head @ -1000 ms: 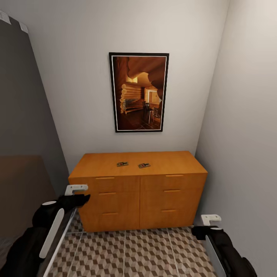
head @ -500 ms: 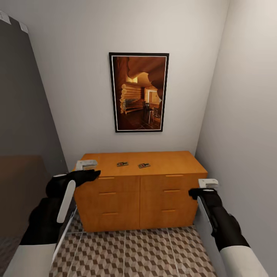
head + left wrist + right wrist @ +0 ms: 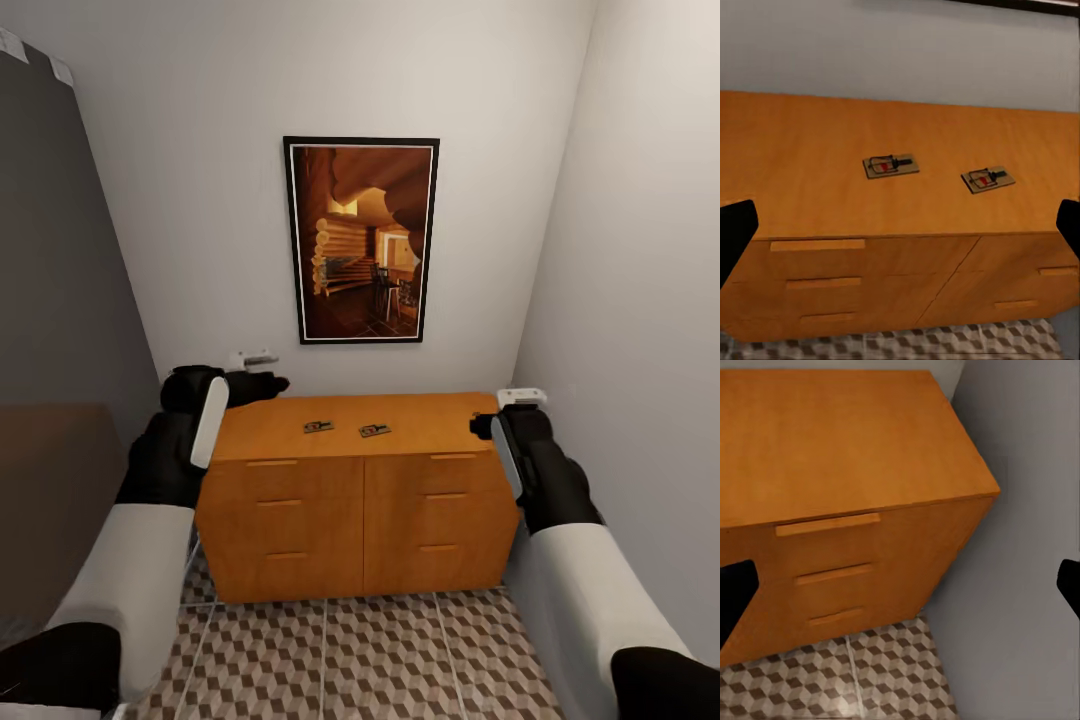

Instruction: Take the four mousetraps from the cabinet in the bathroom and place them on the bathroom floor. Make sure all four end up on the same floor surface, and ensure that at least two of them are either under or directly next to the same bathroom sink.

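Observation:
The orange-brown cabinet (image 3: 360, 520) stands against the back wall, all its drawers shut. Two mousetraps lie flat side by side on its top: one (image 3: 318, 427) (image 3: 891, 165) to the left, the other (image 3: 374, 431) (image 3: 988, 178) just right of it. My left gripper (image 3: 272, 384) hovers in front of the cabinet's left part, open and empty, well short of the traps. My right gripper (image 3: 482, 424) is at the top's right end, also open and empty. In each wrist view the black fingertips (image 3: 735, 236) (image 3: 735, 592) stand wide apart. The patterned bathroom floor (image 3: 350, 650) lies in front.
A framed picture (image 3: 360, 240) hangs on the back wall above the cabinet. A dark grey panel (image 3: 60, 300) closes in the left side, and a pale wall (image 3: 640, 350) runs close along the cabinet's right end (image 3: 952, 555). The alcove is narrow.
Both arms have risen from beside the lower drawers to the height of the cabinet top. The left gripper moved up and inward in front of the cabinet's left part; the mousetraps have not moved.

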